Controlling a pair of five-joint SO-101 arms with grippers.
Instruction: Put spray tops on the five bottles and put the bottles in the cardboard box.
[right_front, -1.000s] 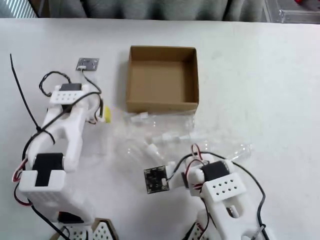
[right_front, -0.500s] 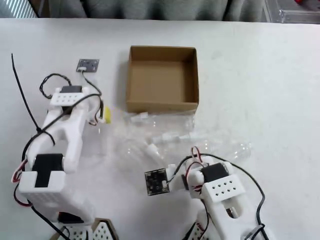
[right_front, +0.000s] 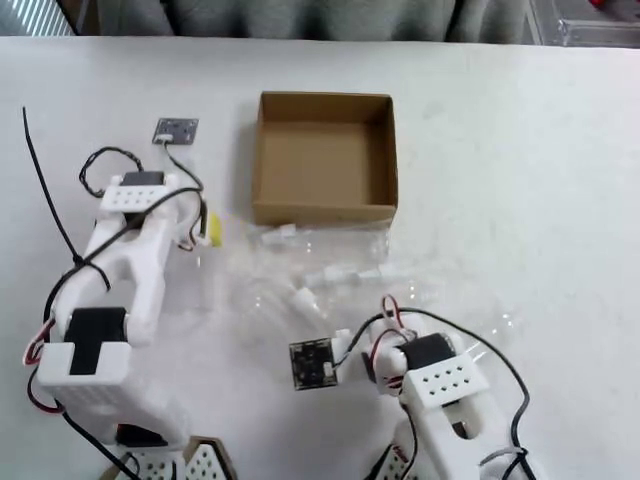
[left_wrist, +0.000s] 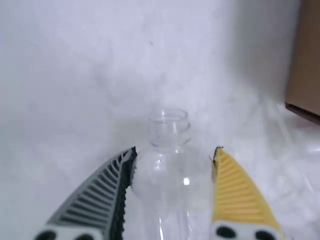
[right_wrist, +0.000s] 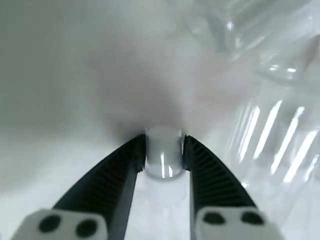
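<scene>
Two pairs of jaws, each loaded. Entry one, left jaws: one grey, one yellow, closed to the width of a clear bottle (left_wrist: 167, 175) and pressed against its shoulders on either side. The bottle's long axis runs straight out along the jaws, and its open neck (left_wrist: 170, 125) stands bare beyond the tips, pointing away from the wrist. Entry two, right jaws: both black, nipped tight on a small white cylinder, by my reckoning the collar of a spray top (right_wrist: 163, 157), which likewise juts forward past the tips. Relation that matters: neck and top are well apart, with the left arm (right_front: 130, 240) at one side of the worktop (right_front: 520, 150) and the right arm (right_front: 445, 385) low at the other. As I judge it, the two pieces must be turned to face each other, axis on axis, before the top can go on. Between them: a scatter of loose clear bottles (right_front: 345, 245) and white tops (right_front: 303, 298) lying flat, with more bottles (right_wrist: 272, 145) just beside the right jaws. Beyond: cardboard box (right_front: 325, 212), open-topped, no bottle in it, nearer the left arm's bottle than the right arm's top.
</scene>
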